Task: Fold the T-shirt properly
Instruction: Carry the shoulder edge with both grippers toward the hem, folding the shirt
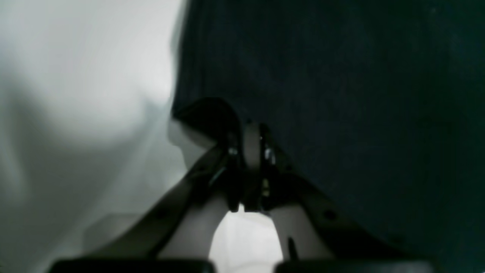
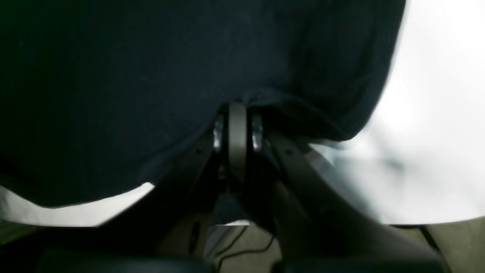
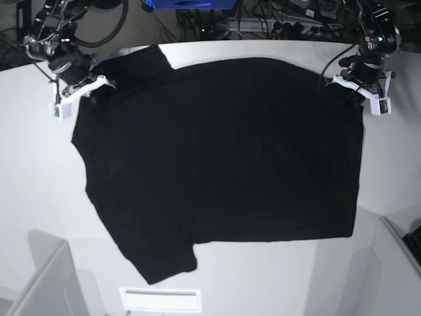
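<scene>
my left gripper (image 3: pixel 355 85), at the upper right of the base view, is clamped on the edge of the black t-shirt (image 3: pixel 217 158); my right gripper (image 3: pixel 89 89), upper left, is pinched on the shirt's edge by a sleeve too. one t-shirt, plain side up, lies spread across the middle of the white table (image 3: pixel 39 191), both sleeves toward the left. two grippers in all. i can read no print, label or writing on the cloth.
</scene>
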